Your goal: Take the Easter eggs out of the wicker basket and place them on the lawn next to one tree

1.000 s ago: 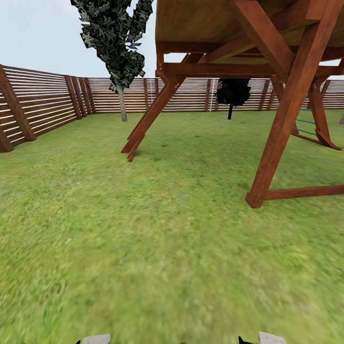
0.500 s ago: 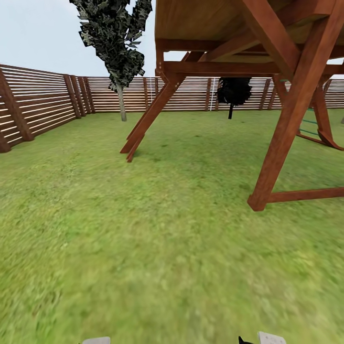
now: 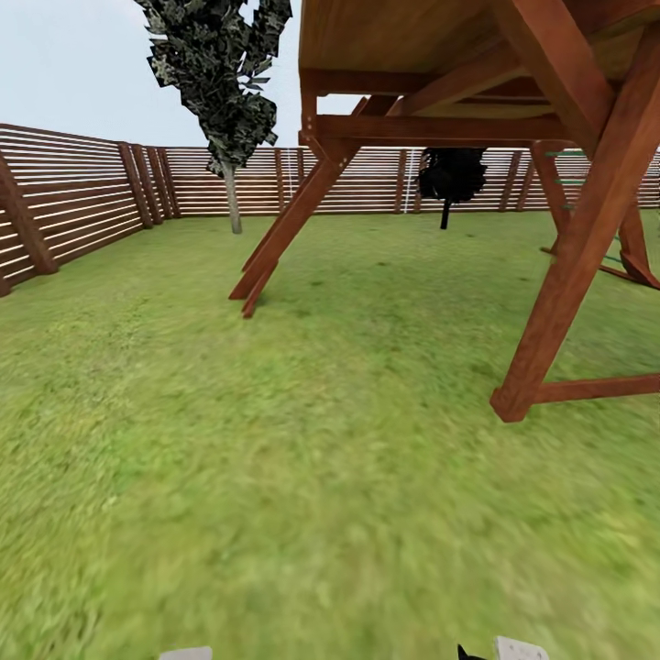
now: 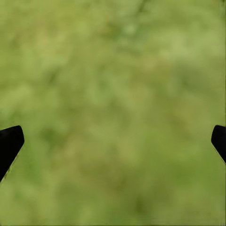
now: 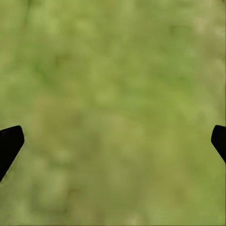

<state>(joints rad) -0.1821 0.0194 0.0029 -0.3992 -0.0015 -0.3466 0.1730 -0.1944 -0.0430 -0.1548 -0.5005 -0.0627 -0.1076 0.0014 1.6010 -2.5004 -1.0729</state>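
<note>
Grass spreads across the head view, a wide lawn (image 3: 302, 477) of short, mottled green running back to a brown horizontal-slat wooden fence (image 3: 82, 197); a reddish-brown timber play tower (image 3: 550, 229) on slanted legs rises at the right, a thin-stemmed tree with dark ragged foliage (image 3: 225, 82) stands by the fence at the left, and a small black bushy tree (image 3: 449, 174) sits behind the tower. Two pale grey bits of the robot's own arms peek in at the bottom edge. The left wrist view looks onto blurred grass, with the two black fingertips of the left hand (image 4: 113, 143) at the opposite edges, spread wide with nothing between them. The right wrist view gives the same: the right hand (image 5: 113, 143) is spread just as wide over bare grass, holding nothing. Basket, eggs and a thick grey-brown trunk do not appear here, so which way they lie from either hand, and which arm is nearer, cannot be told; by my judgement the robot is under way across the garden, and finding the basket comes before any reach.
</note>
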